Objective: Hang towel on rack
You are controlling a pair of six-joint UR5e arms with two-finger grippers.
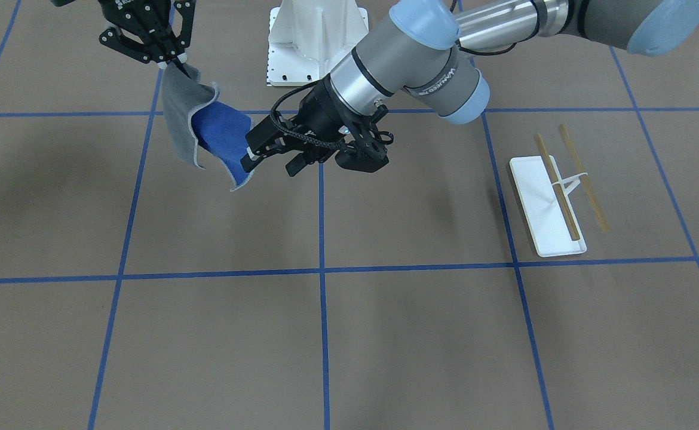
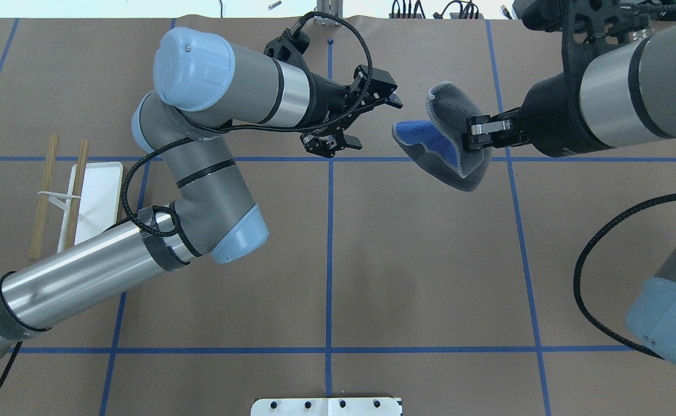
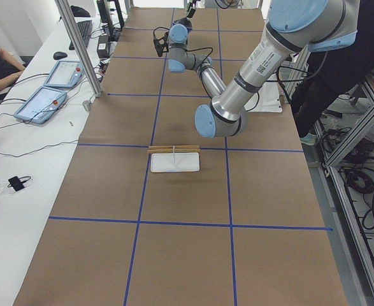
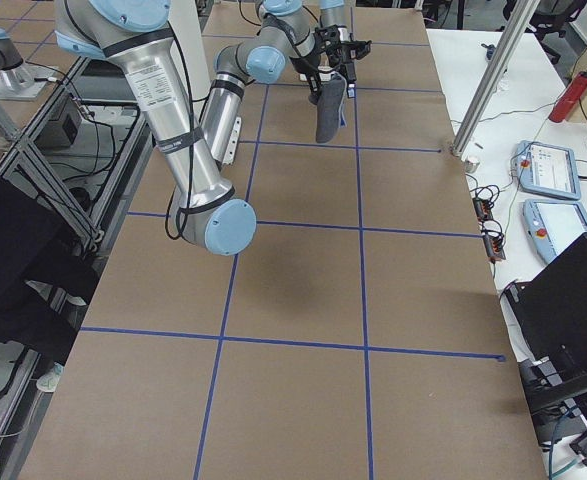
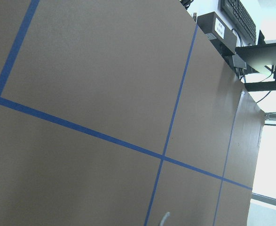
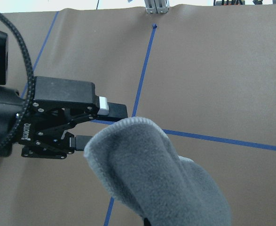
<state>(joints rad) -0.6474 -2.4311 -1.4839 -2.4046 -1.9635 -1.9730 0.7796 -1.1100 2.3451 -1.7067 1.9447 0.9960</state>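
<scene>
Brown paper covers the table (image 1: 385, 334). Upper left in the front view, the right gripper (image 1: 173, 60) pinches the hanging towel (image 1: 182, 113). The left gripper (image 2: 375, 121) gapes empty beside it, with the rack (image 1: 543, 230) far right.

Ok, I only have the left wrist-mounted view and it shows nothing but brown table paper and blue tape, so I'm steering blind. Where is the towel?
Observer: The towel hangs in the air above the table, pinched by the right gripper.
Operator: Is my gripper on it?
Observer: No. The left gripper is open and points at the towel's free blue edge. The overhead exterior view shows a small gap between them.
</scene>
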